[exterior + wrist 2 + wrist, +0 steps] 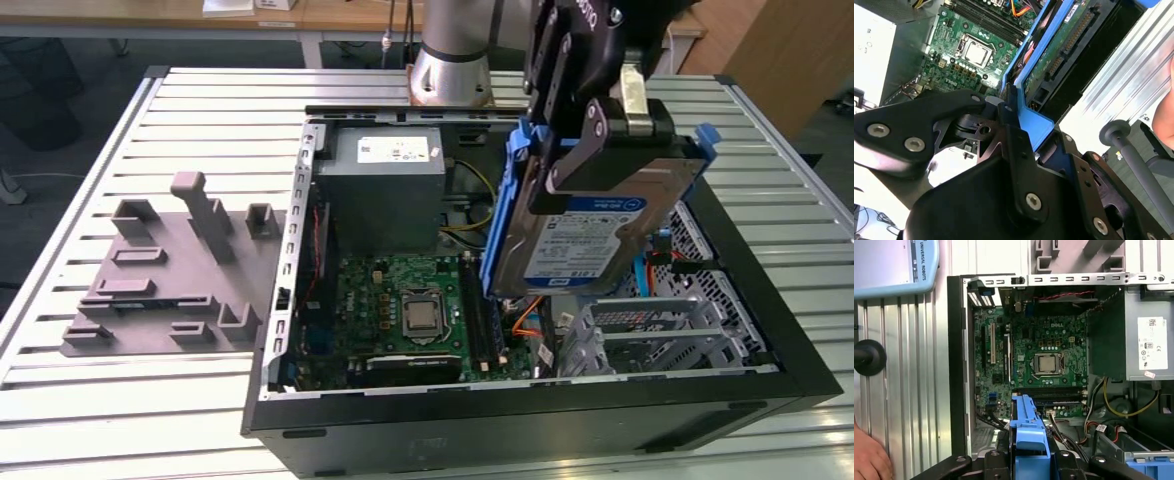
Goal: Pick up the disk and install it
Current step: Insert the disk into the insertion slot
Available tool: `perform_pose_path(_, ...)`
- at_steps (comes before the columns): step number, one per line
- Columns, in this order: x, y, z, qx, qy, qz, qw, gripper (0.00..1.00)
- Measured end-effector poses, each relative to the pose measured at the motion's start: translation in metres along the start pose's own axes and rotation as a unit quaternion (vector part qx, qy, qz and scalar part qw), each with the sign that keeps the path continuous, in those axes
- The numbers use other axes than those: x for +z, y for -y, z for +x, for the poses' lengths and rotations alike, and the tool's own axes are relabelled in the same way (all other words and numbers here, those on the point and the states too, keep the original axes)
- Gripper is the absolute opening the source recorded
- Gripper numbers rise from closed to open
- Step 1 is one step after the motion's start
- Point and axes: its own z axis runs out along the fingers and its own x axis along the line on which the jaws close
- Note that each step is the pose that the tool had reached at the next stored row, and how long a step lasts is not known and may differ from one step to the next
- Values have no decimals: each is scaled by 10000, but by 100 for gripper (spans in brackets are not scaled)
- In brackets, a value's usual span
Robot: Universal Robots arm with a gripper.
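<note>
Blue plastic is framing the load: I am holding the disk (594,240), a flat silver hard drive clipped in a blue carrier frame (497,215), in the black two-finger gripper (598,150). The jaws are clamping tight on its upper end and gripping nothing else. The disk is hanging edge-down and tilted beneath the tool, over the open black computer case (534,415) and above the silver perforated drive cage (667,330). I am judging two hazards. The lower edge is sitting close to the orange cables (529,322) and may snag them. The one-end grip may be letting the disk pivot and jam against the cage rim.
</note>
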Motion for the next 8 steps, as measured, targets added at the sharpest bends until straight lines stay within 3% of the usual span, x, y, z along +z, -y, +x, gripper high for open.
perform_pose_path(8, 20, 93, 2, 1, 1, 0, 10000, 36)
